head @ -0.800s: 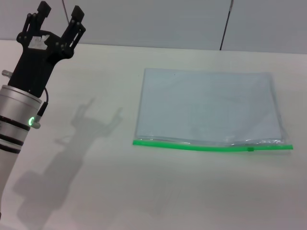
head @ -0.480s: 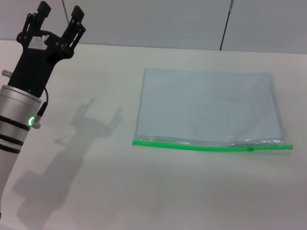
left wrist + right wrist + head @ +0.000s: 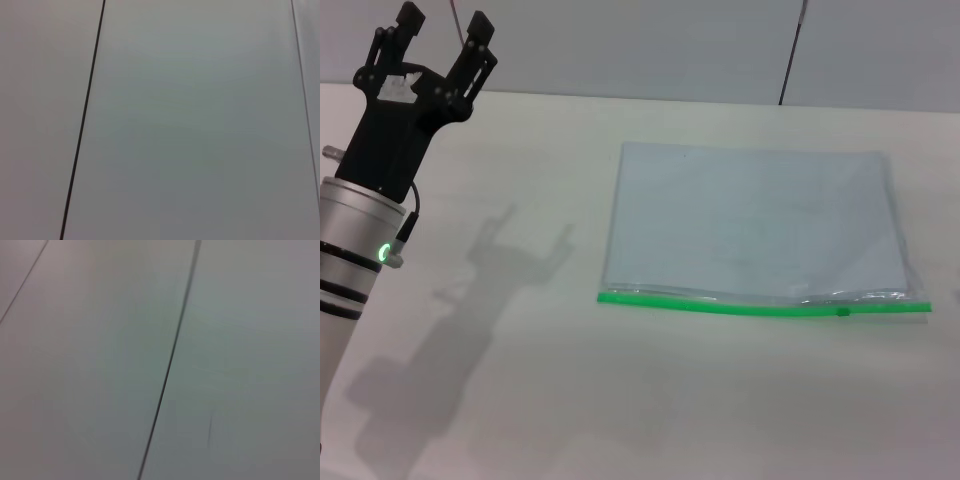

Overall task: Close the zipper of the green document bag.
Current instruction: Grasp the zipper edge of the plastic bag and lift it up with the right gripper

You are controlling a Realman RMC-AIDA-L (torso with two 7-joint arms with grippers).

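Observation:
The green document bag (image 3: 755,225) lies flat on the white table (image 3: 620,390) right of centre in the head view, a pale blue-grey pouch. Its zipper (image 3: 720,306) is the bright green strip along the bag's near long edge, with the small slider tab (image 3: 842,312) toward the right end. Right of the tab the edge gapes a little. My left gripper (image 3: 444,28) is raised at the far left, well away from the bag, fingers apart with nothing between them. The right gripper is out of view. Both wrist views show only grey wall panels.
The left arm's shadow (image 3: 470,290) falls on the table between the arm and the bag. A grey panelled wall (image 3: 650,45) rises behind the table's far edge.

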